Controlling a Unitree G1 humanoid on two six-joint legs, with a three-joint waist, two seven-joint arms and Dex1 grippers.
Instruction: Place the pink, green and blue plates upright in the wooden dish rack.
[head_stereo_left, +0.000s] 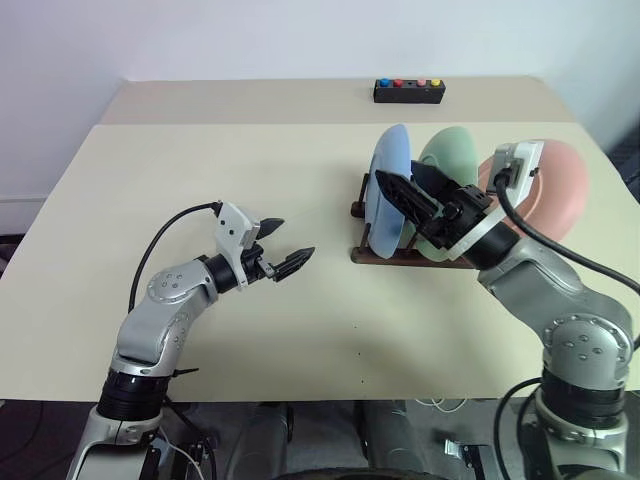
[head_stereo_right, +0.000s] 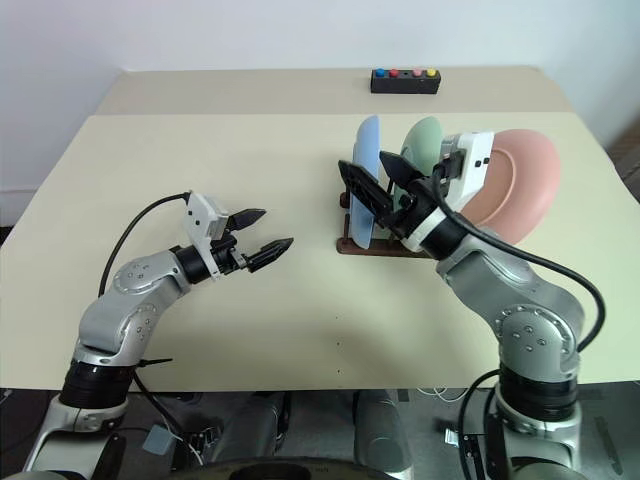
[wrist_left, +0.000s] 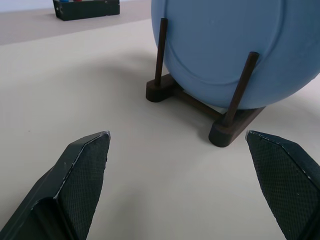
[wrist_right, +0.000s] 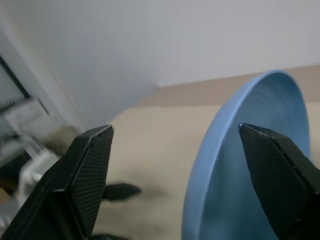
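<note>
Table (head_stereo_left: 200, 180) beige, wide; I see wooden dish rack (head_stereo_left: 372, 255) on its right half. Pink plate (head_stereo_left: 560, 190), green plate (head_stereo_left: 452, 158), blue plate (head_stereo_left: 388, 200) all stand upright in rack, blue at left end, pink at right. Right gripper (head_stereo_left: 412, 190) spread wide, one finger either side of blue plate's rim, gripping nothing I can see. Left gripper (head_stereo_left: 285, 245) spread wide, empty, above table, well left of rack. Small black button box (head_stereo_left: 409, 91) at far edge.

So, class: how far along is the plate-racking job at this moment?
Done: blue plate, green plate and pink plate all stand upright in the wooden dish rack. In hand: nothing; the right hand is open beside the blue plate, the left hand open. Nothing left but withdrawing.
</note>
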